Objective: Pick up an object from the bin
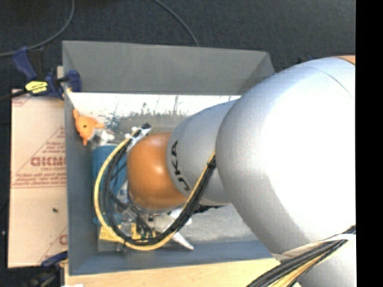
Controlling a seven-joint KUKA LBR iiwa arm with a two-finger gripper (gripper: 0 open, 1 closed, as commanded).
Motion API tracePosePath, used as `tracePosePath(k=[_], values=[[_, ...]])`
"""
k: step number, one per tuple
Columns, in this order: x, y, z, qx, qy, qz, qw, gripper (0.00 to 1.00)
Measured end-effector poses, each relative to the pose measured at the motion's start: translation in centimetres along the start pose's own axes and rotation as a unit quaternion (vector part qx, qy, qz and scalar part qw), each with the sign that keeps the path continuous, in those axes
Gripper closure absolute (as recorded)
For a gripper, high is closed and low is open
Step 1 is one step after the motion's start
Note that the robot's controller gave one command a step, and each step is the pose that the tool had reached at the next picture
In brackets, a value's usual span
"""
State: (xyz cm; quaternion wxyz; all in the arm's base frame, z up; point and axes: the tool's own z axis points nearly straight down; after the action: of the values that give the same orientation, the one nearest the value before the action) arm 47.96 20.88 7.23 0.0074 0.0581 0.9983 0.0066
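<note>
Arm (281, 160): enters from the right; orange cover (149, 169) low over the left half of the bin (164, 70)
Gripper: open or closed cannot be told
Nearest things: blue item (100, 160) just left of the cover; orange toy (87, 126) in the far-left corner; yellow piece (108, 235) near-left

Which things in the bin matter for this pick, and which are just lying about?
Job: grey bin; arm's orange-covered wrist, low at its left; blue object and yellow object beside the wrist.
Lying about: orange toy in the back-left corner; white piece by the near wall.
</note>
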Motion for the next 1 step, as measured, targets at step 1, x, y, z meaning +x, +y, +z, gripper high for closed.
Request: tracePosePath(k=[1], values=[[0.0, 0.0, 0.0, 0.0, 0.0, 0.0, 1.0, 1.0]])
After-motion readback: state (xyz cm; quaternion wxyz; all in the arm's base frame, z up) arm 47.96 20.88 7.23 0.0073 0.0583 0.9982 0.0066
